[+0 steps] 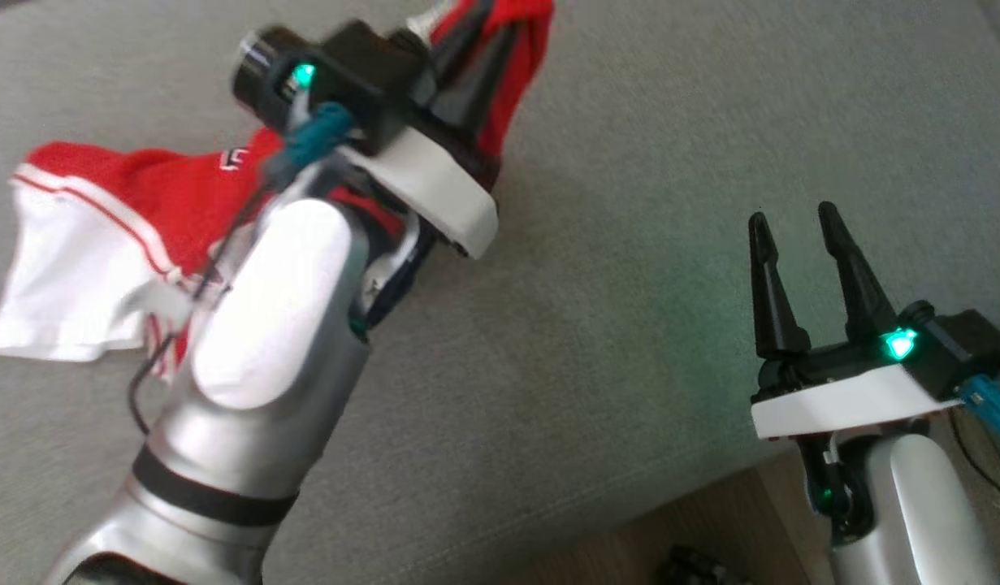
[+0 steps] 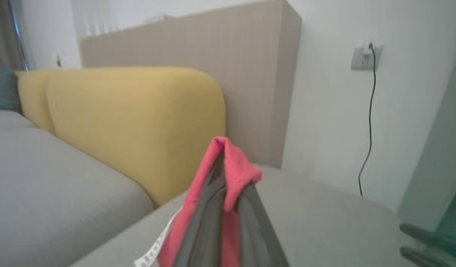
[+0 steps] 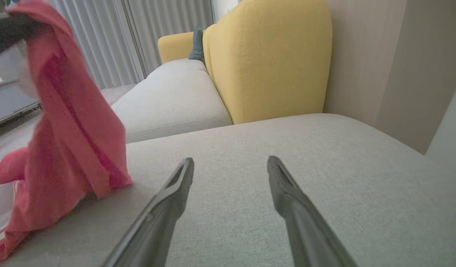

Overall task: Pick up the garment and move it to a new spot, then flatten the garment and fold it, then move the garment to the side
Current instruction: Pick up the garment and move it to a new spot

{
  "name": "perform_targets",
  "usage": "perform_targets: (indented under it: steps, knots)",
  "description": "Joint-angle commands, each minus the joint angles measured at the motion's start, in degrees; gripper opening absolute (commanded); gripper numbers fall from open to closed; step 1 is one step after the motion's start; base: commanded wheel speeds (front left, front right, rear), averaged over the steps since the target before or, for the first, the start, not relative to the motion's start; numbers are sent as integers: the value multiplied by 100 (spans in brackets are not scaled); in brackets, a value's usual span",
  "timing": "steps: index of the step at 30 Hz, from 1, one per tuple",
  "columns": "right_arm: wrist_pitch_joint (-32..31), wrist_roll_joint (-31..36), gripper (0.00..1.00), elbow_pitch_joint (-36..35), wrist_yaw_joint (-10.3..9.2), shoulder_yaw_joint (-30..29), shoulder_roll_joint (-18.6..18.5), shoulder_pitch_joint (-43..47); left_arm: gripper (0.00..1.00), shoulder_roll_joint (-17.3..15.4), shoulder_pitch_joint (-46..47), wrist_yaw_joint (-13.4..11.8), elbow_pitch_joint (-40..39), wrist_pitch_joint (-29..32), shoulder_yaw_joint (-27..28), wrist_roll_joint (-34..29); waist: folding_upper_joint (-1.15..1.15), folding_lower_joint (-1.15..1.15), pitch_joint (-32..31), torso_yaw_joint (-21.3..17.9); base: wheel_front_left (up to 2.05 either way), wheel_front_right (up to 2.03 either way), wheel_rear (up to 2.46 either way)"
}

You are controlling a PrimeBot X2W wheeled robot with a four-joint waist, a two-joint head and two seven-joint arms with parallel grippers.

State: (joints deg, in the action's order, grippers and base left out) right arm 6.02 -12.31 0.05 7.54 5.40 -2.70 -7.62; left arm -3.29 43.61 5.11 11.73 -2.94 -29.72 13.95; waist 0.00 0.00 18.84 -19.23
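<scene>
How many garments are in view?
1. The red-and-white garment trails on the grey sofa seat at the robot's left, one end lifted by the left end effector; the arm hides part.

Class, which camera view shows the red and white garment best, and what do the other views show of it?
Head view: the garment lies with red body and white panel on the grey cushion, one end lifted by the left gripper. Left wrist view shows a pinched red fold; right wrist view, a blurred hanging drape.

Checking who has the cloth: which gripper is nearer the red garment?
Left. The left gripper is shut on the garment, holding one end up; the right gripper hangs open, apart, over bare cushion.
</scene>
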Motion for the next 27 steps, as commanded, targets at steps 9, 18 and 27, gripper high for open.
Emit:
perform_targets:
  steps: [9, 18, 27]
  knots:
    - [330, -149, 100, 187, -5, 209, -18, -282, 39, -116, -224, 70, 913, 134, -182, 80, 0, 0, 431, -100, 0, 0, 0]
    - [204, 35, 100, 285, -5, 107, -18, -318, 100, -145, -947, -56, 780, -555, -281, 143, 0, 0, 83, 520, 0, 0, 0]
    - [-92, 302, 100, 224, -5, 9, -18, -196, 100, -482, -1873, -585, 301, -1079, 349, 436, 0, 0, -442, 1180, 0, 0, 0]
